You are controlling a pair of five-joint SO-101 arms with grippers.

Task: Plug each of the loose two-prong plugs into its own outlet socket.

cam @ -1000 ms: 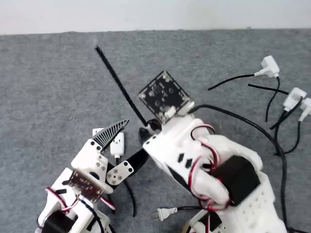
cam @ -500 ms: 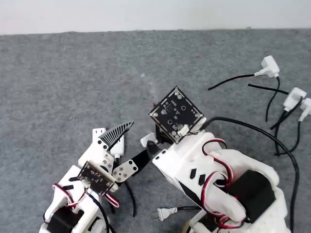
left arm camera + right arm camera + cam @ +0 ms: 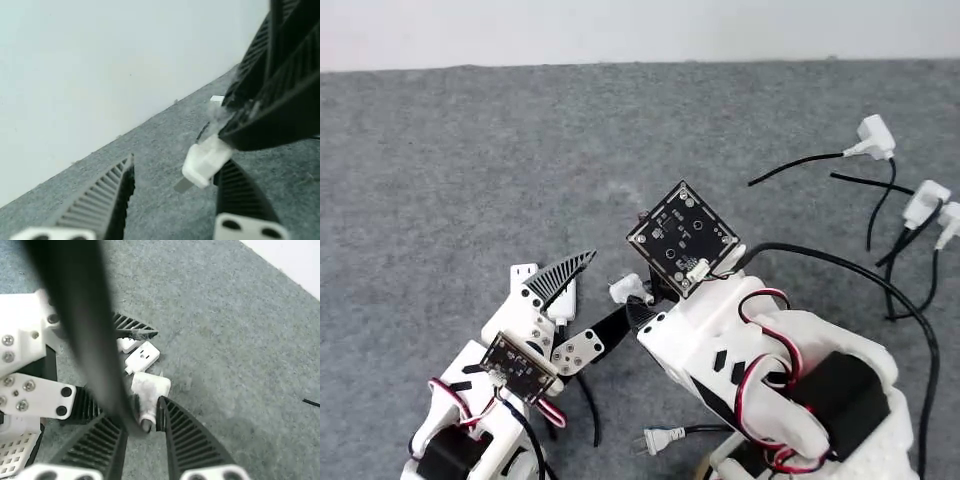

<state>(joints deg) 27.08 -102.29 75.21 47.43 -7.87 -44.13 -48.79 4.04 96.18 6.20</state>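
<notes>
My right gripper is shut on the cable end of a white two-prong plug, whose black cable runs back past the camera. In the high view that plug hangs high above the carpet, beside the white outlet socket. The sockets lie on the carpet right ahead of the plug. My left gripper is open, with the plug just off its fingertips. In the left wrist view the plug shows its prongs by the right finger's tip.
Three more white plugs with black cables lie at the far right. Another plug lies near the front edge between the arm bases. Grey carpet lies bare at the back left.
The right arm drew back toward the front and turned, so the cable no longer stretches to the back left. The left arm shifted slightly. In the last half second little moved.
</notes>
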